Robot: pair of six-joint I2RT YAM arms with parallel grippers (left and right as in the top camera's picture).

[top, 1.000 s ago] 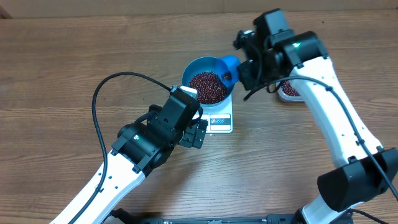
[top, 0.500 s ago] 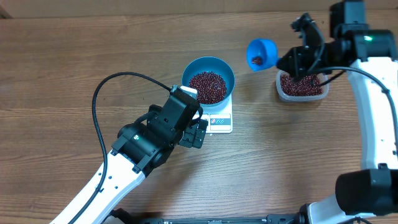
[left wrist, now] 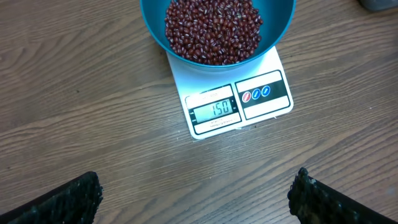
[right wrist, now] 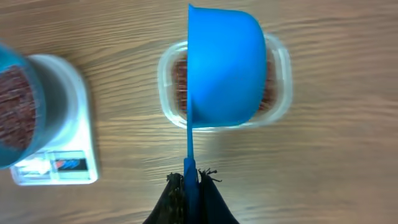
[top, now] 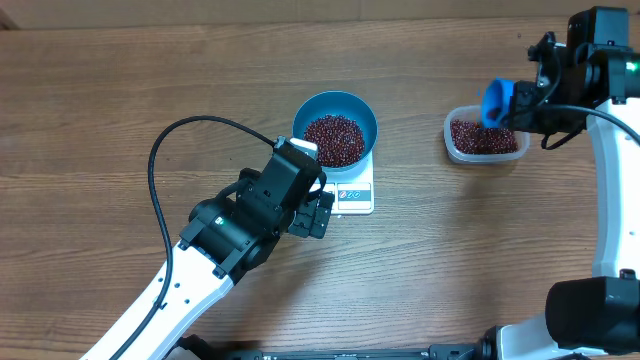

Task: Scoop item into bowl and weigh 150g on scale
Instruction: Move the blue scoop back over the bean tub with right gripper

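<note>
Overhead, the blue scoop (top: 497, 103) is seen above the far rim of the clear plastic tub (top: 484, 158). It is well apart from the blue bowl (top: 335, 102), which is seated on the white scale (left wrist: 264, 93) to the robot's left of the tub. The right gripper (right wrist: 189, 186) is clamped on the scoop's thin handle (right wrist: 189, 140). The handle's long axis runs straight out from the jaws, and the cup is carried on edge with its outer wall turned to the wrist camera, so whether anything is left in it cannot be told.

The left gripper (top: 318, 213) is parked just beside the near edge of the scale, its fingers (left wrist: 74, 196) spread wide with nothing between them. Red-brown beans (left wrist: 214, 28) are heaped in the bowl, and more of them lie in the tub. The display (left wrist: 214, 109) reads 150, so the target weight is judged to be met.

Any remainder would be tipped into the tub directly beneath, a move for the right arm alone. Bare wooden table (top: 420, 170) lies open between scale and tub for setting the scoop down. The bowl is best left untouched, since a nudge could upset the reading.
</note>
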